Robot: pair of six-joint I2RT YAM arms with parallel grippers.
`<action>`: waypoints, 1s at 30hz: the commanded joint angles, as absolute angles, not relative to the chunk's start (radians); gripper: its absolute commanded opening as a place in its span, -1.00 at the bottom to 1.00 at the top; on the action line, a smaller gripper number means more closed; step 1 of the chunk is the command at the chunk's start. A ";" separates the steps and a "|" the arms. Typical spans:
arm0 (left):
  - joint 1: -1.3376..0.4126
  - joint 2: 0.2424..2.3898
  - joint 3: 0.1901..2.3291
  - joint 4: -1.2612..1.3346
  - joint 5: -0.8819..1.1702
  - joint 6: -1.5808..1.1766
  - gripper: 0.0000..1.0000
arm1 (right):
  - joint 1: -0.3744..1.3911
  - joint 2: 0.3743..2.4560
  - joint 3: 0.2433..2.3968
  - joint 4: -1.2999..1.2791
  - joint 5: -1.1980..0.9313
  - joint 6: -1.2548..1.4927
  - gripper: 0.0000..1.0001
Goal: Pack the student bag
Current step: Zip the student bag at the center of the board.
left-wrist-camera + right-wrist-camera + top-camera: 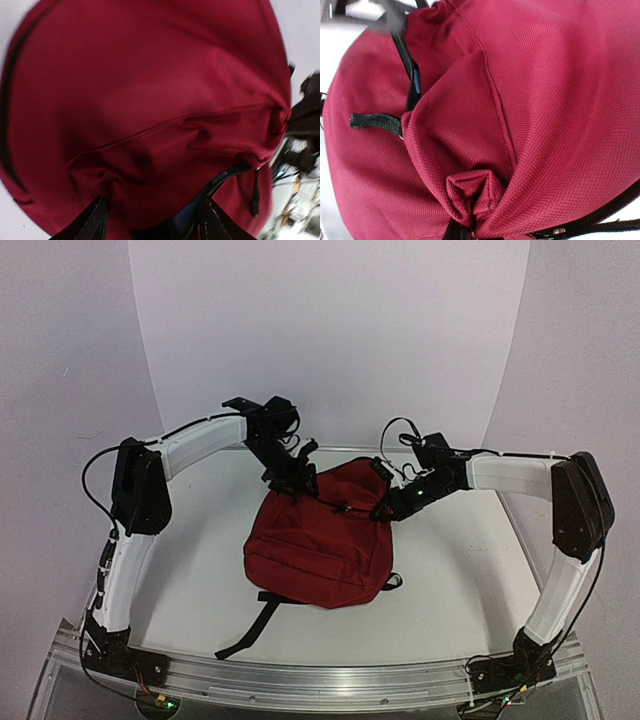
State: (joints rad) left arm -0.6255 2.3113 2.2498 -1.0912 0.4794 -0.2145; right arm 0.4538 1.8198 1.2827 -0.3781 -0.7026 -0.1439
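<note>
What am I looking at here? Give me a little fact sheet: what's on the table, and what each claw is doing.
object: student bag, dark red, lying on the table
zip: partly open, something blue showing inside
left gripper: open, at the bag's far end by the zip
right gripper: shut, pinching a fold of the bag's fabric
strap: black, trailing on the table towards the near edge

The student bag (318,545) is matt, coarsely woven cloth. Its zip pull (374,121) is black webbing. The tabletop (455,585) looks smooth.
</note>
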 commanded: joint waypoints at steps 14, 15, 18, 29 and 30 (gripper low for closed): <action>-0.829 2.037 1.768 -0.839 0.323 0.211 0.44 | 0.423 1.866 1.319 -0.369 -0.994 -0.028 -1.00; -0.830 2.033 1.754 -0.824 0.329 0.239 0.45 | 0.423 1.868 1.320 -0.378 -1.004 -0.032 -1.00; -0.831 2.043 1.755 -0.818 0.357 0.299 0.45 | 0.423 1.873 1.324 -0.402 -1.018 -0.046 -1.00; -0.812 2.183 1.888 -0.805 0.327 0.243 -0.58 | 0.423 1.886 1.351 -0.500 -1.018 -0.123 -1.00; -0.803 2.175 1.884 -0.790 0.328 0.213 -0.66 | 0.422 1.886 1.351 -0.509 -1.010 -0.134 -1.00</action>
